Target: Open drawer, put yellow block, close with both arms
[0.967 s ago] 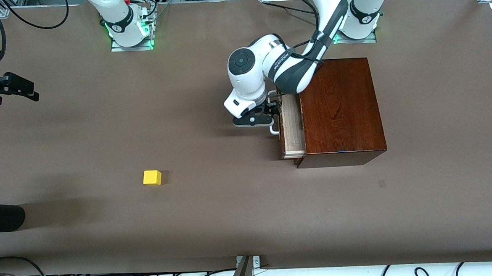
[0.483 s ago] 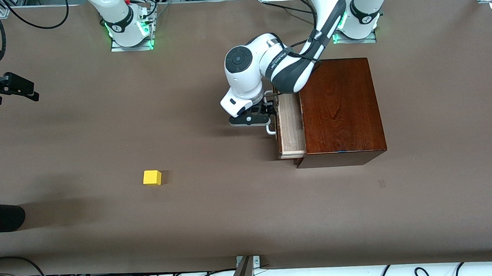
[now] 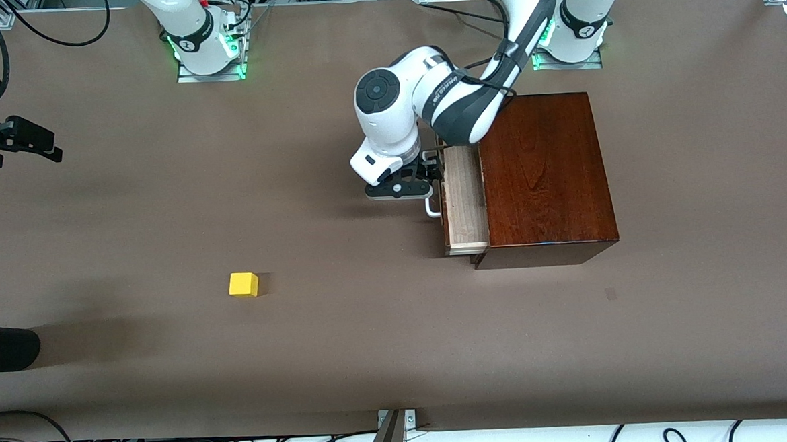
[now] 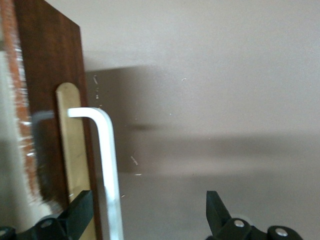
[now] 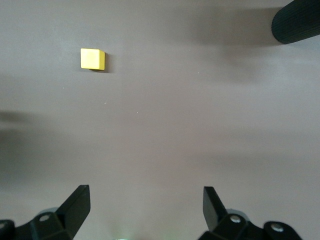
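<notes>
A: Where's the drawer [image 3: 465, 200]?

B: Partly out of the reddish-brown wooden box [image 3: 545, 176], pale wood tray showing. The left gripper [image 3: 402, 188] is at its white loop handle [image 4: 107, 165], fingers spread wide either side, not clamping, probably so it can hook the handle.

A: And the yellow block [image 3: 243, 284]?

B: A small matte cube on the brown table [image 3: 131, 221], well apart from the box, toward the right arm's end. The right gripper [image 5: 145, 212] waits high up, well off to one side of it, jaws wide, holding nothing.
</notes>
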`<action>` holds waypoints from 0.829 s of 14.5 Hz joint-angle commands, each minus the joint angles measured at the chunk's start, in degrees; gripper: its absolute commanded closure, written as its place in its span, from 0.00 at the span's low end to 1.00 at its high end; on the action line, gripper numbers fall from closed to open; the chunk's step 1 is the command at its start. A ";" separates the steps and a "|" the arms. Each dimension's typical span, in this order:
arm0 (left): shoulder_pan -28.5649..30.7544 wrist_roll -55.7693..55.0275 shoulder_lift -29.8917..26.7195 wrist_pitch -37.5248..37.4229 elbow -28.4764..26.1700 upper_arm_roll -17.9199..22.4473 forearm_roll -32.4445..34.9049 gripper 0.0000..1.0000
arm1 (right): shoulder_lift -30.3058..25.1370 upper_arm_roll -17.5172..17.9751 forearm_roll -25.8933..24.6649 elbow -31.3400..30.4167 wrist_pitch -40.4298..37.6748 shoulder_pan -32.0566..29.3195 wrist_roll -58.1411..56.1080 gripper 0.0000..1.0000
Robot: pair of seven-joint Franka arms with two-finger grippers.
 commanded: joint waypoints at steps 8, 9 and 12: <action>9.13 8.82 -10.18 -17.82 7.10 -0.06 -2.12 0.00 | 0.73 1.17 0.38 0.87 5.18 2.51 0.25 0.00; 11.32 11.71 -11.32 -19.31 7.18 -0.15 -2.12 0.00 | 1.87 1.08 -0.14 0.96 6.67 4.79 1.64 0.00; 18.69 24.00 -14.84 -23.26 7.18 -0.15 -2.12 0.00 | 9.58 1.08 -0.06 6.20 11.69 9.89 6.12 0.00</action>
